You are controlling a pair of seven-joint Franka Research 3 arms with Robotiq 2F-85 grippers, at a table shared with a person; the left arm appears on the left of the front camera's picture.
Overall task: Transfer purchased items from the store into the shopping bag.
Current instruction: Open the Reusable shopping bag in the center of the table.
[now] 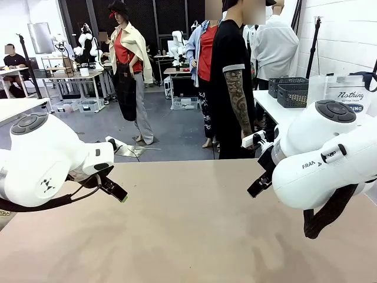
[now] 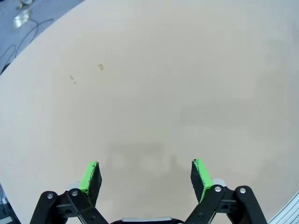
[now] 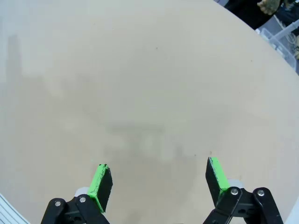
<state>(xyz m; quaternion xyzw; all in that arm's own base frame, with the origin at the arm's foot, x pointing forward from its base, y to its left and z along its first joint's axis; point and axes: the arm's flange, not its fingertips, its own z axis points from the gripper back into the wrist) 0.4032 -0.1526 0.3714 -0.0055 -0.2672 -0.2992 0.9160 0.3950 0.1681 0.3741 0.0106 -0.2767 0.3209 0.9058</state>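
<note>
Left end effector [image 2: 145, 175] and right end effector [image 3: 159, 181] are both held released and empty above the desk [image 1: 188, 230]; dark lattice baskets [image 1: 290, 91], possibly the store, are noted beyond the desk's far right corner, nearer the right end effector.

Matte beige tabletop [image 1: 188, 236] across the foreground, a few small marks on it in the left wrist view, soft diffuse shadows, even light. Past its far edge: smooth grey floor [image 1: 171, 127], shiny metal plate with a cable lying on it. Right side: white-painted block wall [image 1: 344, 35], white side table [image 1: 272, 106] near it. Back: dark panelled wall [image 1: 153, 17]. Far left: white work tables [image 1: 70, 79]. Mid-room: clear plastic storage boxes [image 1: 185, 103] on the floor under another table
</note>
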